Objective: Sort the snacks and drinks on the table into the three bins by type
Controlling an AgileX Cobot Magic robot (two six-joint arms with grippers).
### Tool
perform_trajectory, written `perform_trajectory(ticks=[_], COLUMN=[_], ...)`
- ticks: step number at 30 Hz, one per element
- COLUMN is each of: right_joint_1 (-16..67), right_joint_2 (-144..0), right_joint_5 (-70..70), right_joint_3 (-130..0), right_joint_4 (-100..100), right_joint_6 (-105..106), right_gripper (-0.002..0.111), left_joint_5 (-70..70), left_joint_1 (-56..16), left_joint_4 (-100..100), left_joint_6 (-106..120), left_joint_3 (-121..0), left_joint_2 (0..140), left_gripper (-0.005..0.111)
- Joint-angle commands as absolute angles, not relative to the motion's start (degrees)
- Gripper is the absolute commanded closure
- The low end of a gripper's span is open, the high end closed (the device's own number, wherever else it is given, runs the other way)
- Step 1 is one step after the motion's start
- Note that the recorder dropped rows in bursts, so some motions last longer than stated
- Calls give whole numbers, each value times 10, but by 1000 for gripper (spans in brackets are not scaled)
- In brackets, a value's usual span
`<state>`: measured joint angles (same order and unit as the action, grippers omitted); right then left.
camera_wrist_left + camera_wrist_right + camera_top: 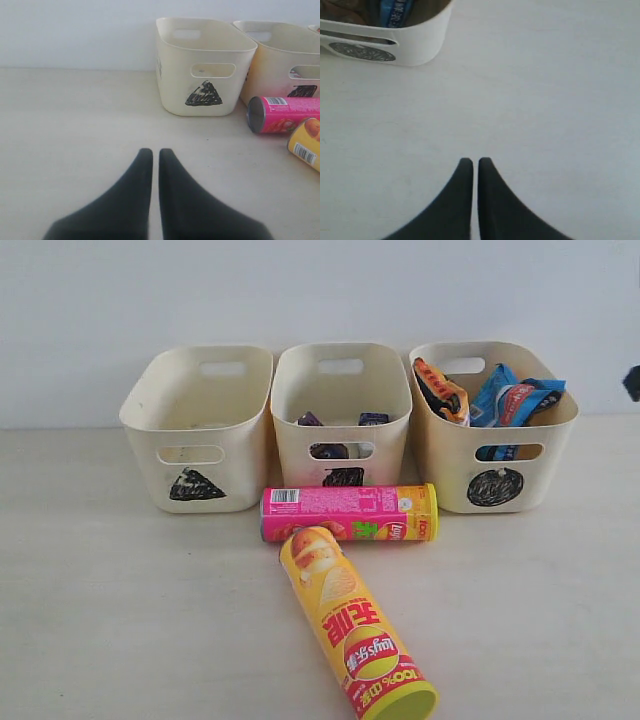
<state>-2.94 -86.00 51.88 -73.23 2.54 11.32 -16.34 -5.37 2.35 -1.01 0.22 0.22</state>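
A pink chip tube [348,513] lies on its side on the table [120,610] before the middle bin. A yellow chip tube [352,632] with a lime-green lid lies at an angle below it, its top end touching the pink one. The triangle bin [200,425] looks empty. The square bin [341,410] holds small dark purple boxes [372,420]. The circle bin [492,425] holds orange-brown and blue packets [500,395]. My left gripper [155,152] is shut over bare table, short of the triangle bin [202,65]. My right gripper [474,161] is shut over bare table near the circle bin [420,45].
A pale wall stands right behind the bins. A dark part of the right arm [632,382] shows at the right edge of the exterior view. Both tubes [285,114] appear in the left wrist view, off to the side of the closed fingers.
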Motion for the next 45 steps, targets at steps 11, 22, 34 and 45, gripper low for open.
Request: perform_trajectory(ticks=[11,22,34,45], right_joint_1=[-54,-54,-51,-40], right_joint_2=[-565,-414,-390,-244], right_joint_5=[373,350,331,115], right_joint_3=[-505,-427,-427,-214], right_joint_4=[-71,-82,-74,-76], right_joint_6=[89,90,107,115], right_gripper=[109,109,109,109], left_joint_5=[-159,-159,-159,-159], left_joint_1=[-52,-52,-52,-52], left_joint_4=[22,22,22,22], left_joint_6=[-15,-15,-15,-15], left_joint_3=[0,0,0,0], left_joint_2=[0,0,0,0], left_gripper=[103,103,103,103])
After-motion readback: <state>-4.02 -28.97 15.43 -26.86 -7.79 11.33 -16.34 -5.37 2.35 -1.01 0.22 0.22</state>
